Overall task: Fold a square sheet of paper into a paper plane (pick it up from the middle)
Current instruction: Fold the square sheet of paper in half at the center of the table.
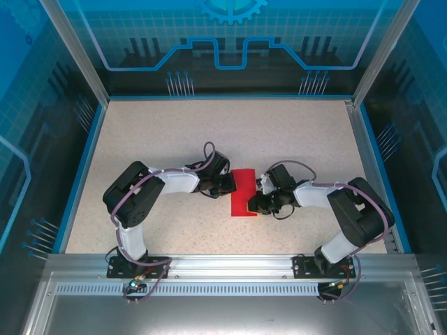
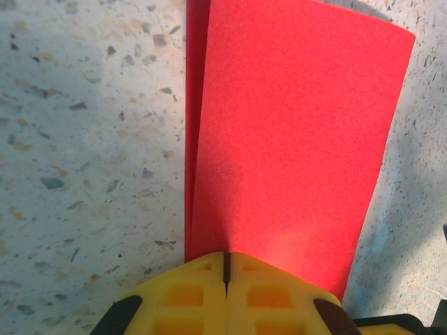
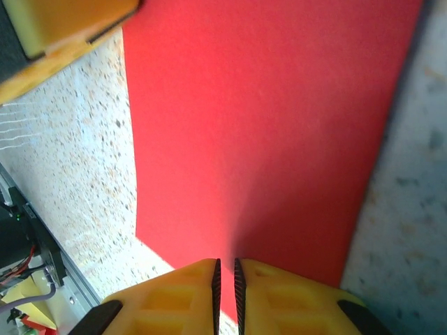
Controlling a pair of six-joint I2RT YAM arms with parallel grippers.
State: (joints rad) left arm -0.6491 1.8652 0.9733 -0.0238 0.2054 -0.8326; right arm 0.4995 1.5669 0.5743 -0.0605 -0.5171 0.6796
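The square sheet of paper (image 1: 244, 192) lies on the table between the two arms, folded over into a red rectangle. In the left wrist view its top layer (image 2: 293, 125) sits slightly off the lower one, which shows as a thin strip along the left. My left gripper (image 1: 230, 185) is shut, its yellow tips (image 2: 225, 262) resting at the sheet's left edge. My right gripper (image 1: 255, 204) hangs over the near right part of the sheet (image 3: 258, 125), its jaws (image 3: 225, 269) almost together with a thin slit between them. No paper plane is in view.
The speckled tabletop (image 1: 174, 132) has blue rails along its sides, and a metal frame (image 1: 223, 262) runs along the near edge. In the right wrist view a yellow finger of the left gripper (image 3: 63, 28) shows at the top left corner.
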